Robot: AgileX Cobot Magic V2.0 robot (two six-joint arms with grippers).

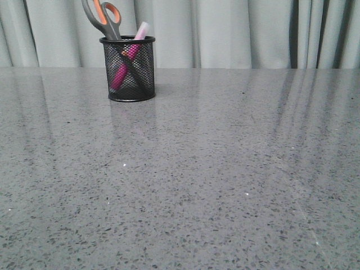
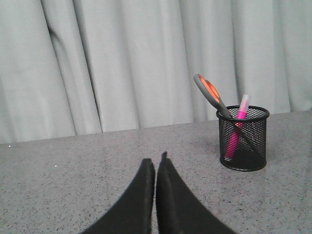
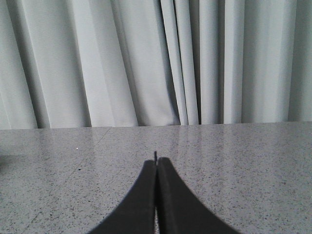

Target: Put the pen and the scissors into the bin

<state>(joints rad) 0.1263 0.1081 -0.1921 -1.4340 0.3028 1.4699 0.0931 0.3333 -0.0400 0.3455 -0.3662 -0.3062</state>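
**Clerk:** Front view, item one: the bin (image 1: 129,70), black wire mesh, upright on the grey speckled table (image 1: 225,180), far left, close to the pale curtain (image 1: 236,31). Contents: the scissors (image 1: 103,18), blades down, grey-and-orange handles well above the rim; the pen (image 1: 128,58), magenta, leaning inside with its whitish cap just over the rim. The two cross within the mesh.

**Checker:** Confirmed from the left wrist view: bin (image 2: 243,139), scissors (image 2: 210,93), pen (image 2: 237,127). And the grippers?

**Clerk:** Left gripper (image 2: 156,163): dark fingers pressed together, holding nothing, well above the table and well apart from the bin. Right gripper (image 3: 156,163): fingers likewise together, empty, facing bare table and curtain. Neither shows in the front view.

**Checker:** Step in hand?

**Clerk:** By my reading, none remains. Both listed articles sit in the container, and no loose item lies on the table in any view. The task looks finished.

**Checker:** Next move?

**Clerk:** Little, I judge: keep both arms clear of the bin, since the tall scissors handles could catch a passing finger and tip it.
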